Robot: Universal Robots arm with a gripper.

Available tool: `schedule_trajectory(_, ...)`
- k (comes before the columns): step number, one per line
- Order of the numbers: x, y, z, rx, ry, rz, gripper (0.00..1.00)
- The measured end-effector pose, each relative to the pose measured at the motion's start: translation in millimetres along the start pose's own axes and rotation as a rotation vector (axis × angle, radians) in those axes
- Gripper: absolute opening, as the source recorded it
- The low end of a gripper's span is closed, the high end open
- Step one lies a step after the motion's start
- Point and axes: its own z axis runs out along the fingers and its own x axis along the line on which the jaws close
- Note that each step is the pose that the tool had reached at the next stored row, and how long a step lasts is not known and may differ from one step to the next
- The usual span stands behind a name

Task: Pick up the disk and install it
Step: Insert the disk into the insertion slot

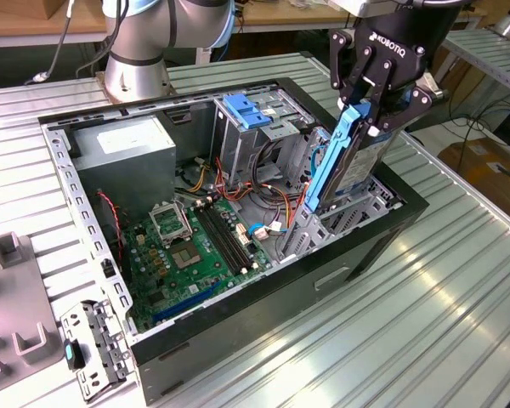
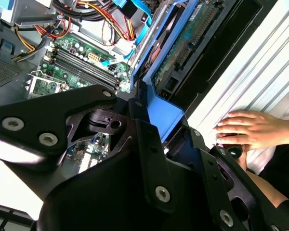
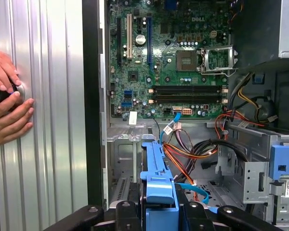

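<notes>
"Holding anything, is the gripper at this moment?" Ana is asking

"Yes, its fingers are clenching on the disk, at the top end of the blue carrier. In the exterior view the disk is standing almost on its edge, tilting a little, over the open computer case," Ben is answering

"And where is it sitting exactly, inside or outside?"

"I am judging it as halfway. Its lower end is reaching down to the mouth of the grey drive bay, at the exterior view's right of the case and beside the motherboard. The upper part is sticking out above the case wall. Whether the lower end is touching the bay, I am not managing to tell"

"So the picking up is counting as done?"

"It is looking so, since the disk is hanging in the gripper. The installing is not yet complete, because the carrier is not lying seated in the bay. In both wrist views a person's hand is resting on the ribbed metal table just outside the case, apart from the disk"
</notes>
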Motion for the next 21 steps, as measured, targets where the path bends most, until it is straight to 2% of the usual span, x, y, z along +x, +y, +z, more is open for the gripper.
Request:
schedule_trajectory(10, 2.2, 0.0, 1.0, -0.0001, 0.0003, 0.003, 0.37)
schedule_trajectory(21, 2.0, 0.4, 6.6, -0.0008, 0.0002, 0.005, 0.37)
